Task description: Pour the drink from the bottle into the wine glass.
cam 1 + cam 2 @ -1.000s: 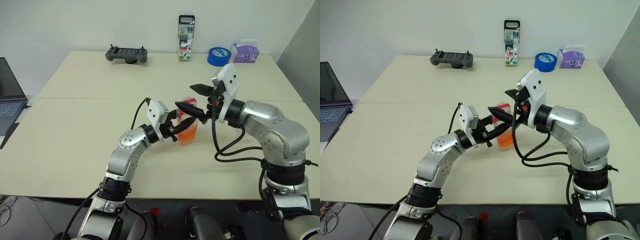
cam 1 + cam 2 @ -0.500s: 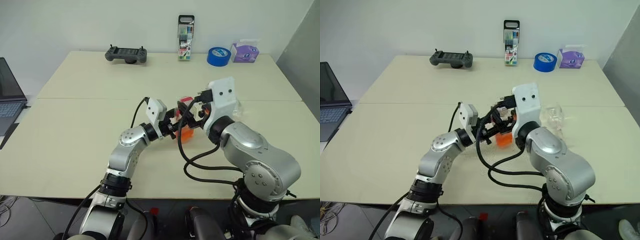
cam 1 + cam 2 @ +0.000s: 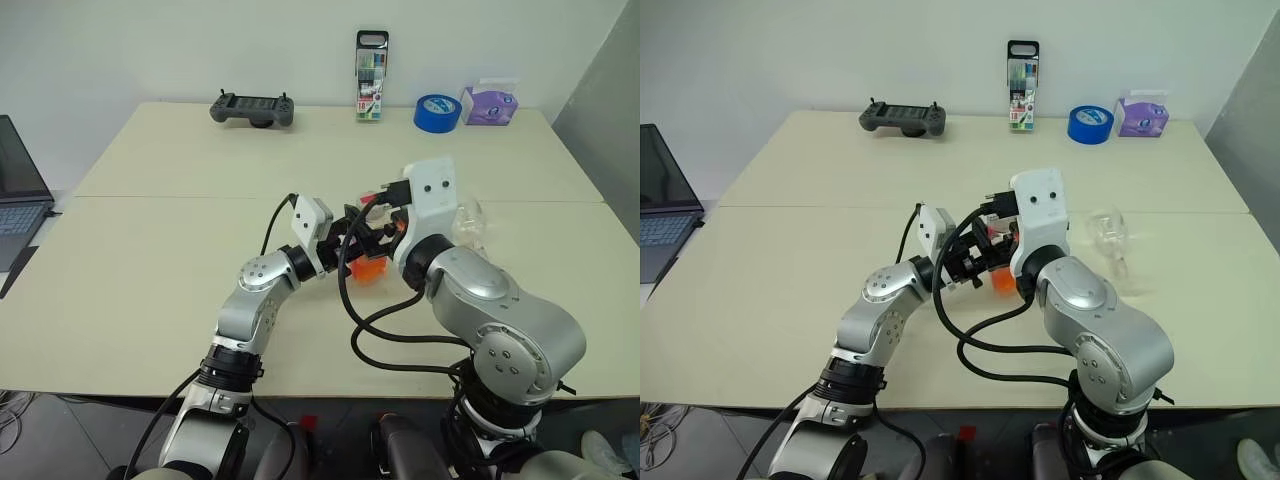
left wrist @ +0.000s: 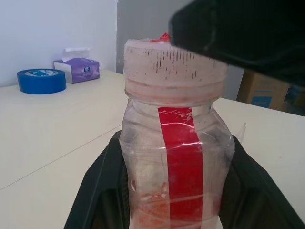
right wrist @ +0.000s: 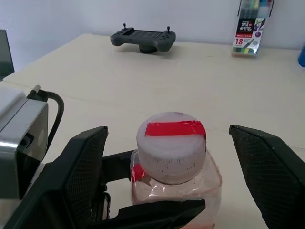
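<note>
Where marker pack (image 5: pixel 251 27) stands, "18" readable (bottle (image 4: pixel 176 157) strip blank).

clear bottle (image 4: pixel 176 176) with red vertical label strip, whitish ribbed cap (image 5: pixel 171 145) crossed by red tape. orange-red drink (image 3: pixel 371 270) low in bottle. black fingers on left gripper (image 4: pixel 176 210) and right gripper (image 5: pixel 171 157), mesh pattern on right fingers. white wrist housings, silver arms, black cables. clear wine glass (image 3: pixel 1106 232). pale cream table (image 3: pixel 150 260). dark grey game controller (image 3: pixel 252 108). blue tape roll (image 3: pixel 437 112). purple tissue box (image 3: pixel 490 104), white tissue on top. marker-pen pack (image 3: pixel 372 88) black-topped, multicoloured pens. dark laptop (image 3: pixel 18 190), bluish keyboard. white wall, grey panel at right.
</note>
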Motion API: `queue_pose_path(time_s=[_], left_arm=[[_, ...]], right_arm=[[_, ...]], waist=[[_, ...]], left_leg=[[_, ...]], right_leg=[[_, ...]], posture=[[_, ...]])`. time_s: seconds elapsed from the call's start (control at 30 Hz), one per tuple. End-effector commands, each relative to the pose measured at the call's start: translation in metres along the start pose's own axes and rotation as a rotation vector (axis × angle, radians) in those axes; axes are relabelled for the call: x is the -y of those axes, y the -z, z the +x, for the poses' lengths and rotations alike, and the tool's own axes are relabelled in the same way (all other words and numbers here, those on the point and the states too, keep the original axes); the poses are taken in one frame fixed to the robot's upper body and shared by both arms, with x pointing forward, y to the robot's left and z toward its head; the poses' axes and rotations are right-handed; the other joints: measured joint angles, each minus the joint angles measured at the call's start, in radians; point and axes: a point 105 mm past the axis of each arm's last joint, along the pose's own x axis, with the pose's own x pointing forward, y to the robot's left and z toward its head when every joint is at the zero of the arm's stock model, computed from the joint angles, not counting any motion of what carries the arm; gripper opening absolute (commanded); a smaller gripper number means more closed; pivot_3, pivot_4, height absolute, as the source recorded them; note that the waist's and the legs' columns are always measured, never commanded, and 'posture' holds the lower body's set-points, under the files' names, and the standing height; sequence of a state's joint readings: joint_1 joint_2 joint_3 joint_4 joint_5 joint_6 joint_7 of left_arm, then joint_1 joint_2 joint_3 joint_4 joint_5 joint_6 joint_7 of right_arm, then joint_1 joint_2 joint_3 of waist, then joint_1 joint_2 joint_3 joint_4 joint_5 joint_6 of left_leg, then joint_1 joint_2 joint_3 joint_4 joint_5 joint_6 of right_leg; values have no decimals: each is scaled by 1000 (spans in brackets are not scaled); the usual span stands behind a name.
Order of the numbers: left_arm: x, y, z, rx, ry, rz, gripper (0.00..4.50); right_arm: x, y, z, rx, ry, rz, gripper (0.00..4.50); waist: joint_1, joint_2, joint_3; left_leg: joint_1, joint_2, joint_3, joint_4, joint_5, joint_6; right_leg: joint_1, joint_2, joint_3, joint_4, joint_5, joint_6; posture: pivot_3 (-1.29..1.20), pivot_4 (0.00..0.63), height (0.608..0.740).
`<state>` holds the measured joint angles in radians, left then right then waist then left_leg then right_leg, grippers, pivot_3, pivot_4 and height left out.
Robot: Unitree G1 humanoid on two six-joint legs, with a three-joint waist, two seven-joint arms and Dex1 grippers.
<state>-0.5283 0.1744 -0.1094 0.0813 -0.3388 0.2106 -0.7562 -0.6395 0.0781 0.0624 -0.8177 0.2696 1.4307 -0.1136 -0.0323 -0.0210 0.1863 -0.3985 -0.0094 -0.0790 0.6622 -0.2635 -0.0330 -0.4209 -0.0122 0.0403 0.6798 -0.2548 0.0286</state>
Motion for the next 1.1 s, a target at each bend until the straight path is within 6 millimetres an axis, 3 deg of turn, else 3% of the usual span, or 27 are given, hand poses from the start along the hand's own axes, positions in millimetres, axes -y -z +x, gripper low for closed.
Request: queue_pose_path(time_s=[0.03,0.2,0.23,0.57,0.67,0.77,1.1], left_arm=[[0,-19,1,63,11,48,1817],[-4,-19,1,61,6,55,1817],[-4,-19,1,60,5,55,1817],[-2,-18,1,62,8,58,1817],[-2,-18,1,62,7,60,1817],[-2,-18,1,62,6,62,1817],[-3,-18,1,57,3,74,1817]], right_arm=[[-3,-8,-2,35,-5,-4,3731],[-4,-3,0,-2,-13,-13,2059],[-4,-3,0,-8,-18,-14,2027],[-7,-1,0,-31,-44,-28,2027],[-6,-3,0,-20,-43,-25,2633],[-5,0,0,-33,-37,-48,3612],[-2,0,5,-31,-16,-52,3653]], waist=[[0,0,0],[0,0,0],[0,0,0],[0,0,0],[0,0,0],[0,0,0],[0,0,0]], left_leg=[[0,0,0,0,0,0],[0,0,0,0,0,0],[0,0,0,0,0,0],[0,0,0,0,0,0],[0,0,0,0,0,0],[0,0,0,0,0,0],[0,0,0,0,0,0]], right_leg=[[0,0,0,0,0,0],[0,0,0,0,0,0],[0,0,0,0,0,0],[0,0,0,0,0,0],[0,0,0,0,0,0],[0,0,0,0,0,0],[0,0,0,0,0,0]], posture=[[0,150,740],[0,150,740],[0,150,740],[0,150,740],[0,150,740],[0,150,740],[0,150,740]])
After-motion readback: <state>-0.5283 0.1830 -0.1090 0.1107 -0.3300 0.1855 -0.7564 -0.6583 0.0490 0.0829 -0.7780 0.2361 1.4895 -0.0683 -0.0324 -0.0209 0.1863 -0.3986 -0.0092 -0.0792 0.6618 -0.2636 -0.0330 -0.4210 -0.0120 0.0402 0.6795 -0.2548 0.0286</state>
